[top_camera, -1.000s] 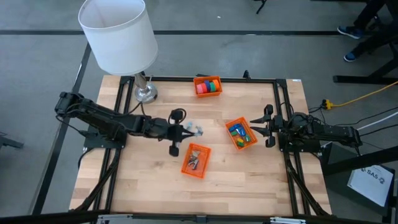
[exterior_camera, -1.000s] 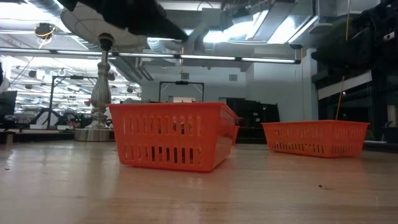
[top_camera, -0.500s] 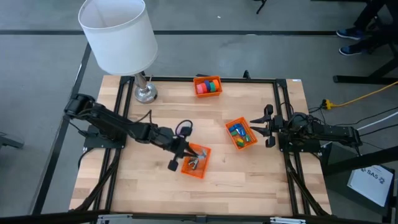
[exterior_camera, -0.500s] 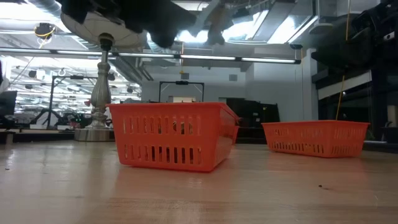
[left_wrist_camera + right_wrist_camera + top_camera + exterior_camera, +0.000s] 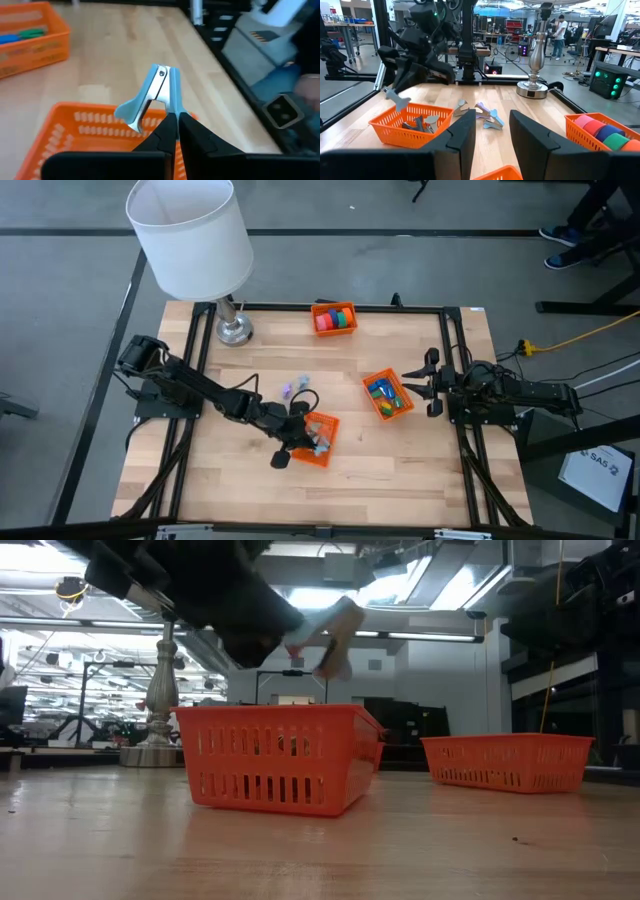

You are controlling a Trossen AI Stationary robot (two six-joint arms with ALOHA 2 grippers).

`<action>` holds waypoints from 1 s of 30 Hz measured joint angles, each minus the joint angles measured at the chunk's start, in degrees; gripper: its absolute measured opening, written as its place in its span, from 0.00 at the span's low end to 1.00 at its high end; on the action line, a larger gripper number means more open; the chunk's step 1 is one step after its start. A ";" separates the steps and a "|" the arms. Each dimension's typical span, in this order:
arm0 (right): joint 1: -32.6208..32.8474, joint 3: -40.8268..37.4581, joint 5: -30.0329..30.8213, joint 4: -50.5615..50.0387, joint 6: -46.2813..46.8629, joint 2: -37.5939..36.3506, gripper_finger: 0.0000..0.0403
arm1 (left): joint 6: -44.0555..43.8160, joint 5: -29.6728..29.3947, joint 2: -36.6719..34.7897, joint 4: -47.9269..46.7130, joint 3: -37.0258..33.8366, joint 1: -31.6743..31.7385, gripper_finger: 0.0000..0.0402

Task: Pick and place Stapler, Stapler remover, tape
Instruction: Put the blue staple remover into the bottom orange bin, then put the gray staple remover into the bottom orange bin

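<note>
Left gripper [image 5: 172,120]: fingers pressed together, pinching a pale blue staple remover [image 5: 150,97] that juts out past the fingertips. Directly beneath the gripper: an orange basket [image 5: 322,455] holding more staple removers. Just beyond it, loose staple removers [image 5: 487,116] on the wooden table [image 5: 400,470]. Farther off: a basket of tape rolls [image 5: 334,318] beside the lamp [image 5: 190,235]. Right gripper [image 5: 415,383]: fingers spread, empty, beside the basket of small coloured pieces [image 5: 387,395].
</note>
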 joint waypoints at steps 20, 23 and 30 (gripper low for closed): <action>0.02 0.00 -0.01 -0.12 0.00 0.00 0.31 | -1.16 -9.03 -7.39 -15.58 0.00 5.04 0.27; 0.01 0.00 -0.01 -0.10 0.00 0.00 0.31 | -1.66 -9.24 -12.37 -20.20 0.00 5.98 0.29; 0.02 0.00 -0.01 -0.04 0.00 0.01 0.31 | -12.59 -13.45 -20.79 -33.67 0.00 6.29 0.31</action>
